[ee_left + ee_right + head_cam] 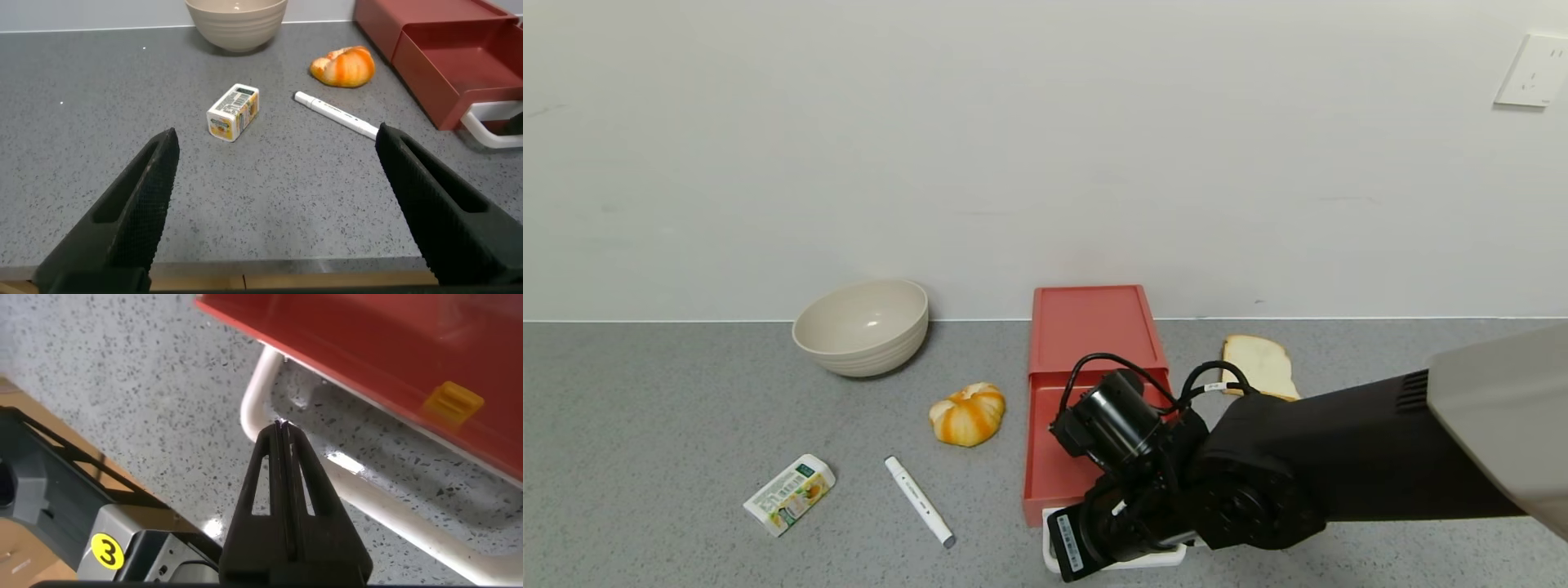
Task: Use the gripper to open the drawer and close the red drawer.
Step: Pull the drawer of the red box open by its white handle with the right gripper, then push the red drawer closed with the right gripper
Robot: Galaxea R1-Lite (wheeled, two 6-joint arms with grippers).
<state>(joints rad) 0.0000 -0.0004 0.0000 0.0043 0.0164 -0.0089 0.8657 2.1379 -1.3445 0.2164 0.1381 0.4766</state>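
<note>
salmon-red plastic drawer [1068,457] open, right end effector [280,433] shut at its white loop handle [270,376]

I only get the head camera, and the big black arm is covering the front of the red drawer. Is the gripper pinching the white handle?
Observer: No. The right wrist view shows the right gripper with its fingers shut together and nothing between them. Its tip is at the inner corner of the white handle loop.
Operator: Where's the other arm? I can't see it at all.
Observer: The left gripper hangs open above the table, with the small carton ahead of it.
Operator: Is there anything on the drawer's front?
Observer: Yes, a small yellow tab sits on the red drawer, close to the handle.
</note>
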